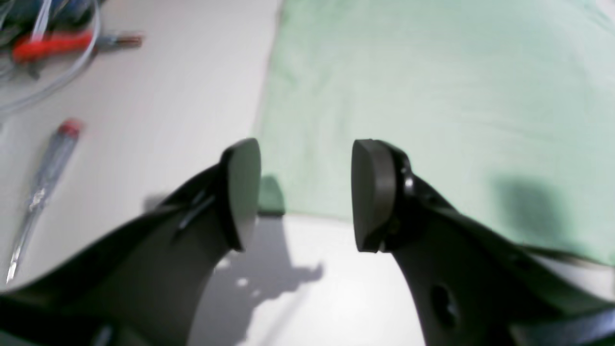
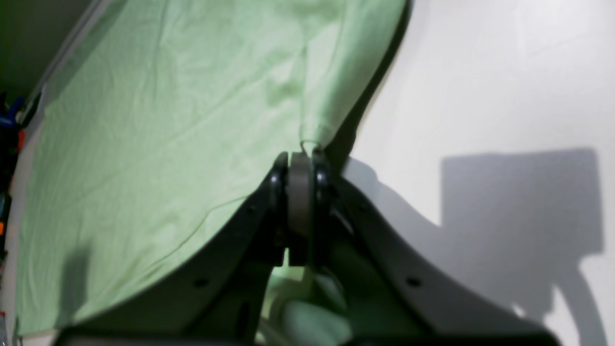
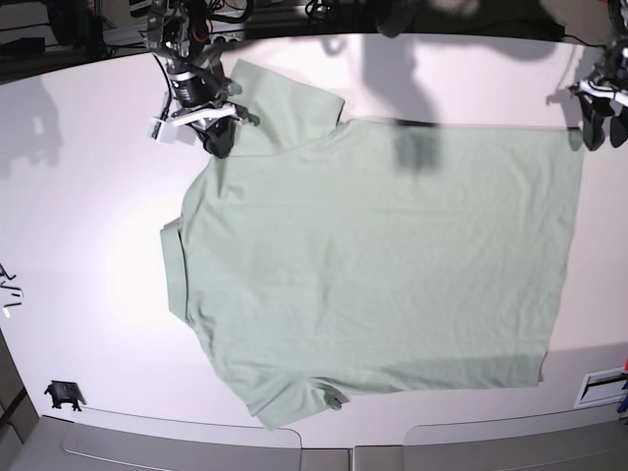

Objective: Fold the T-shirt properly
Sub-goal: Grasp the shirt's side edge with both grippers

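T-shirt (image 3: 383, 255) flat on table (image 3: 88, 216).

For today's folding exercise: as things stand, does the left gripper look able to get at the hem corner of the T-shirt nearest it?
Probably yes. The left gripper is open just off the T-shirt corner, with only bare table between. The screwdriver lies well aside.
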